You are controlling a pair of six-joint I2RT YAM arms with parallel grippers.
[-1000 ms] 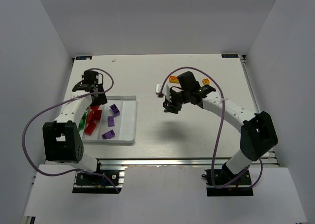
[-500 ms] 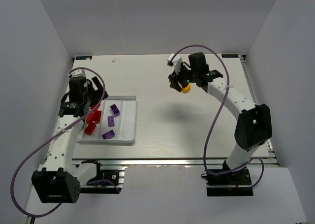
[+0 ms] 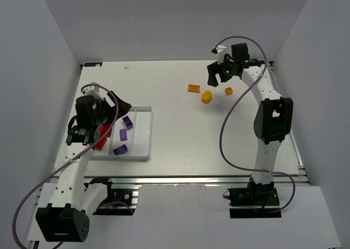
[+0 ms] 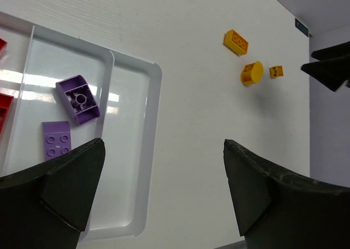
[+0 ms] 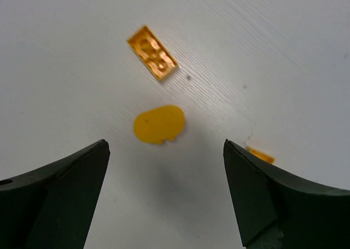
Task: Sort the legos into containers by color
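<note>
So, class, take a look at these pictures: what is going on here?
Two robot arms are sorting toy bricks by color into a white tray. The left arm's fingers hang open and empty over the tray, where purple bricks and red bricks lie in separate compartments. The right arm's fingers are open and empty too, near three pieces not yet sorted on the table: an orange brick, a yellow round piece and a small orange brick.

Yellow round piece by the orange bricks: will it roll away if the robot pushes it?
It might. The yellow round piece has a curved outline, so on its edge it would likely roll, unlike the flat-sided orange brick nearby. It looks like hard, smooth plastic, so it should stay stiff but could slip when pinched.
</note>
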